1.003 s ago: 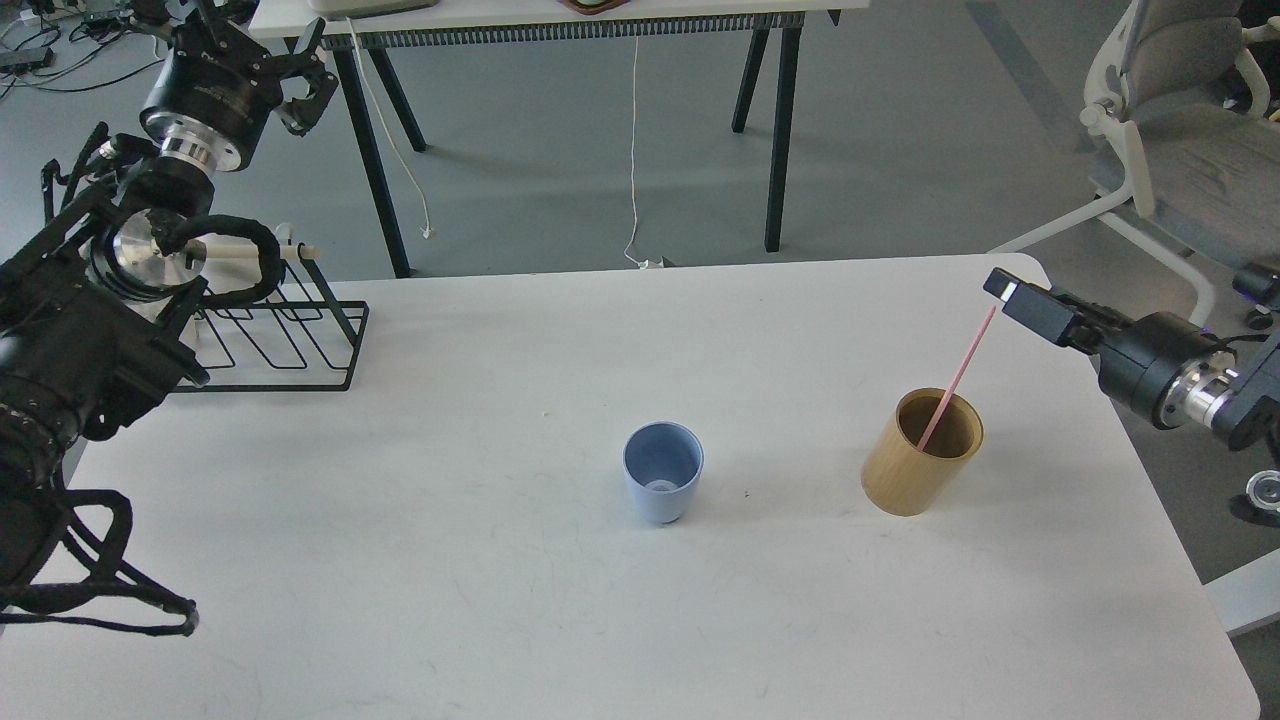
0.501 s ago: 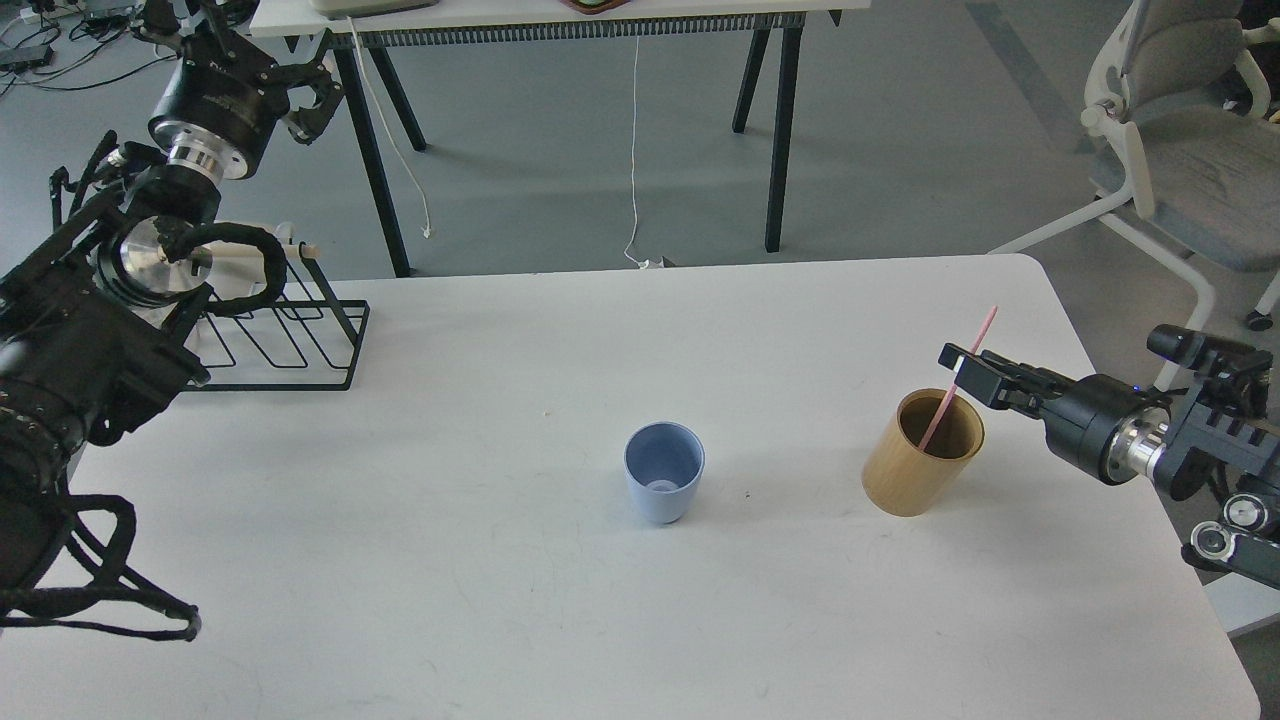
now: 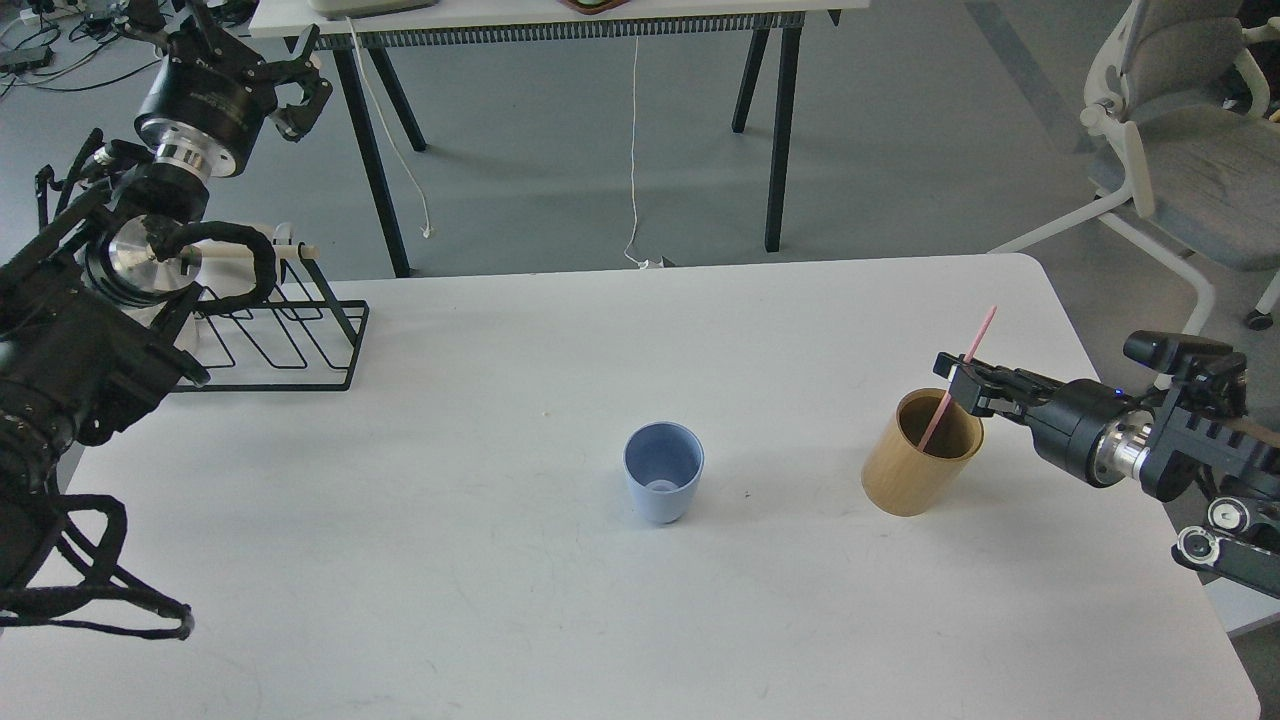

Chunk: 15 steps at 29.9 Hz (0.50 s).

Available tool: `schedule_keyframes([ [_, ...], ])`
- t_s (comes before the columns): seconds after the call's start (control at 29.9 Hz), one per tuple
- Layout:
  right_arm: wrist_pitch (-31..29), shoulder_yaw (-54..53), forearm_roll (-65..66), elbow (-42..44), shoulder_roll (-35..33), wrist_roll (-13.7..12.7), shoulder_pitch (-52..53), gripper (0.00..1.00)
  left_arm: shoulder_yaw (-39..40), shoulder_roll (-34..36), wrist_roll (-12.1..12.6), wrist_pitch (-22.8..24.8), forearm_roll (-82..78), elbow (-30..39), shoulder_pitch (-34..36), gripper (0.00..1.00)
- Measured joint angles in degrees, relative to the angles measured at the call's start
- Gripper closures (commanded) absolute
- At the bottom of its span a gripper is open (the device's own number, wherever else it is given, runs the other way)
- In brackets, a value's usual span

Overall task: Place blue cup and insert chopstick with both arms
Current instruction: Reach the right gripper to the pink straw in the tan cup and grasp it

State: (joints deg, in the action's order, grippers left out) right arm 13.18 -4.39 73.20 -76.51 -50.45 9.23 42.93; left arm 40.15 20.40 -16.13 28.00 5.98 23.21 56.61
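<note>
The left gripper hangs raised, fingers spread and empty, far from the work. The blue cup stands upright mid-counter. The chopstick leans up-right from the tan holder (not the cup); the right gripper is at its shaft, grasp unclear.

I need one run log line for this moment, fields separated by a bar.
right gripper: at chopstick, grip unclear | chopstick: in tan holder, leaning | blue cup: upright, empty | left gripper: raised, away
</note>
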Motion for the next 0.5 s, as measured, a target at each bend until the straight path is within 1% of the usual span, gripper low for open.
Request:
schedule_keyframes([
  [0.17, 0.00, 0.00, 0.02, 0.47, 0.44, 0.00, 0.12, 0.83, 0.02, 0.14, -0.04, 0.00, 0.00, 0.00, 0.03, 0.01],
  [0.33, -0.08, 0.04, 0.02, 0.46, 0.51, -0.52, 0.13, 0.91, 0.02, 0.17, -0.04, 0.00, 0.00, 0.00, 0.12, 0.01],
  [0.5, -0.08, 0.02, 0.02, 0.12, 0.39, -0.70, 0.23, 0.95, 0.02, 0.17, 0.03, 0.00, 0.00, -0.01, 0.12, 0.01],
])
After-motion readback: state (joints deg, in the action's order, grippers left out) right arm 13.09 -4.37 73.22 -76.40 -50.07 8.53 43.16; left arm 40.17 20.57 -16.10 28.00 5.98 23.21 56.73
